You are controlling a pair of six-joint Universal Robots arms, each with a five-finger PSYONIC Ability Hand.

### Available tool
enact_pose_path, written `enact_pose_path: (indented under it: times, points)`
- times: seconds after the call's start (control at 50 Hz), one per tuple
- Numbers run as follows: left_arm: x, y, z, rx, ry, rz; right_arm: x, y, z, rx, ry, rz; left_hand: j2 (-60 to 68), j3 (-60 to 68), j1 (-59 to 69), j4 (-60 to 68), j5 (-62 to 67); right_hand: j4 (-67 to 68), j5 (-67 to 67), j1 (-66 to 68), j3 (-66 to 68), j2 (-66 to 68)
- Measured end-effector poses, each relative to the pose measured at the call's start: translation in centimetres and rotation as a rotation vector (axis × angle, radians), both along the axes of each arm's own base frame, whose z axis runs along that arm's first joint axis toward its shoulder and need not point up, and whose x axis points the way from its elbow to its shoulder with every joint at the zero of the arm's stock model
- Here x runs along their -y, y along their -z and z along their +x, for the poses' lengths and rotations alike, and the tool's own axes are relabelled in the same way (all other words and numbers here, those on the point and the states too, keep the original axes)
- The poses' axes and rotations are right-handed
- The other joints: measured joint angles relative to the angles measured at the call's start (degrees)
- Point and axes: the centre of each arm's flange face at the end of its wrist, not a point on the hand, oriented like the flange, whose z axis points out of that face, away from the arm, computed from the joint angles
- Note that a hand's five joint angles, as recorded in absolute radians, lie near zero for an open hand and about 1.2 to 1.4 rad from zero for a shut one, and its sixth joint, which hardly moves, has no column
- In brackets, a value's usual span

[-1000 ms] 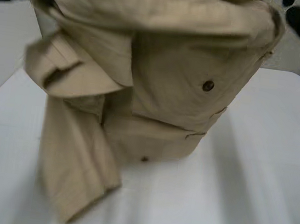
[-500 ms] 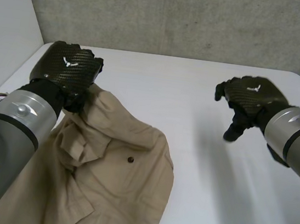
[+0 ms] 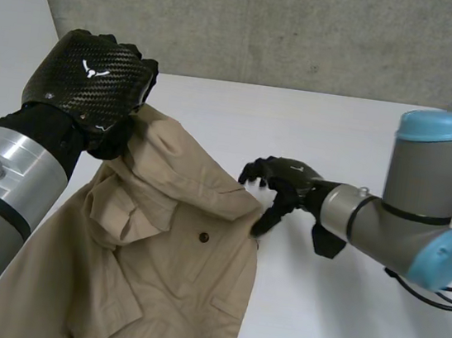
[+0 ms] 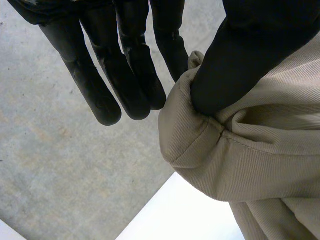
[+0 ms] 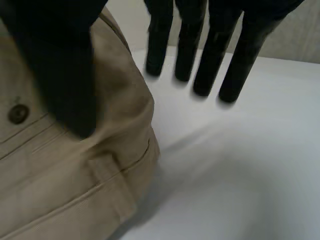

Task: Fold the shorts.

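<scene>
Head view: the left hand (image 3: 91,85) pinches a bunched corner of the shorts (image 3: 174,246) above the table's (image 3: 340,317) left edge. The right hand (image 3: 286,185), fingers loose, holds nothing beside their right edge. Soft, floppy cloth, likely best gripped by a hem.

Soft, diffuse light brightens the white table (image 3: 218,101) evenly; the concrete wall (image 3: 270,25) at twelve o'clock looks duller. In the right wrist view, the shorts (image 5: 60,175) throw a faint (soft-edged) shadow beside their edge.
</scene>
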Motion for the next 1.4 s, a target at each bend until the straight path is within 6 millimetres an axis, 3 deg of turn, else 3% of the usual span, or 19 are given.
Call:
enact_pose_path:
  times: [0.04,0.08,0.18,0.26,0.32,0.38,0.42,0.52,0.62,0.64,0.78,0.86,0.9,0.92,0.94,0.96,1.06,1.28,1.4]
  points:
    - [-0.1,-0.1,0.0,-0.002,0.004,-0.004,0.4,0.4,0.8,0.015,-0.005,-0.012,0.00,0.00,0.00,0.00,0.00,23.19,21.98,21.14,23.25,24.02]
    - [0.1,-0.2,-0.1,-0.003,0.004,-0.009,1.0,0.0,1.5,0.032,-0.004,-0.045,0.00,0.00,0.00,0.00,0.00,35.59,33.56,29.67,35.51,36.20]
    - [1.3,-0.7,-0.5,-0.012,0.000,-0.031,2.7,-3.6,2.1,0.080,0.032,-0.173,0.03,0.05,0.00,0.00,0.00,41.35,38.40,31.57,40.95,40.86]
    - [4.3,-2.3,-1.1,-0.045,-0.026,-0.093,4.2,-11.1,1.8,0.169,0.133,-0.414,0.09,0.16,0.00,0.02,0.00,41.39,38.40,31.89,40.95,40.86]
    - [5.9,-3.8,-1.3,-0.073,-0.044,-0.141,4.4,-14.8,1.4,0.223,0.187,-0.539,0.11,0.18,0.00,0.03,0.00,41.44,38.40,31.89,40.95,40.86]
    - [8.9,-7.4,-1.3,-0.147,-0.081,-0.274,3.9,-20.8,0.2,0.322,0.287,-0.765,0.15,0.19,0.00,0.04,0.00,41.49,38.42,31.89,40.95,40.86]
    - [9.9,-9.1,-1.1,-0.183,-0.094,-0.344,3.3,-23.2,-0.6,0.353,0.332,-0.866,0.16,0.19,0.00,0.04,0.00,41.50,39.07,31.89,40.95,40.86]
    - [11.6,-11.6,-0.9,-0.241,-0.108,-0.468,1.7,-25.3,-1.9,0.333,0.397,-1.005,0.16,0.19,0.00,0.04,0.00,41.50,39.87,31.89,40.95,40.86]
    - [12.1,-9.7,-1.1,-0.216,-0.101,-0.431,0.7,-23.1,-2.1,0.222,0.393,-1.010,0.15,0.19,0.00,0.04,0.00,41.51,39.89,31.89,40.95,40.86]
    - [12.3,-6.6,-1.4,-0.169,-0.087,-0.349,0.3,-20.4,-2.2,0.127,0.372,-0.974,0.16,0.19,0.00,0.04,0.00,41.53,39.89,31.89,40.95,40.98]
    - [11.9,3.8,-1.6,-0.019,-0.051,-0.072,-1.1,-12.3,-2.6,-0.076,0.292,-0.819,0.16,0.20,0.00,0.04,0.00,41.53,39.89,31.89,41.13,41.47]
    - [11.2,10.7,-1.3,0.076,-0.043,0.114,-1.8,-5.8,-2.9,-0.196,0.234,-0.666,0.05,0.11,-0.01,-0.07,0.00,41.53,39.89,31.89,41.24,41.47]
    - [11.0,12.3,-1.2,0.097,-0.043,0.156,-1.9,-4.4,-3.0,-0.219,0.223,-0.632,-9.84,-8.54,-7.55,-8.85,-6.77,41.53,39.89,31.89,41.24,41.47]
    - [10.8,14.0,-1.1,0.120,-0.045,0.203,-2.1,-2.8,-3.1,-0.246,0.212,-0.594,-22.81,-22.46,-21.74,-22.99,-20.60,41.53,39.89,31.89,41.24,41.48]
    - [10.8,14.0,-1.1,0.120,-0.045,0.203,-2.1,-2.8,-3.1,-0.246,0.212,-0.594,-22.81,-22.46,-21.74,-22.99,-20.60,41.53,39.89,31.89,41.24,41.48]
    - [10.5,15.5,-0.9,0.142,-0.047,0.247,-2.2,-1.3,-3.2,-0.273,0.203,-0.557,-34.53,-34.04,-33.05,-34.21,-31.50,41.53,39.89,31.89,41.24,41.47]
    - [10.1,15.8,-0.6,0.148,-0.054,0.265,-2.3,-0.1,-3.4,-0.294,0.207,-0.522,-39.76,-39.00,-35.46,-40.24,-37.69,41.53,39.89,32.40,41.24,41.47]
    - [7.5,9.7,1.5,0.036,-0.105,0.155,-2.6,-0.5,-4.2,-0.255,0.255,-0.481,-43.17,-42.70,-37.95,-43.97,-41.31,41.54,39.90,32.40,41.24,41.47]
    - [5.0,8.9,3.6,-0.076,-0.189,0.224,-2.8,-0.7,-4.3,-0.226,0.269,-0.452,-43.16,-42.70,-37.95,-43.96,-41.28,41.54,39.90,32.40,41.24,41.47]
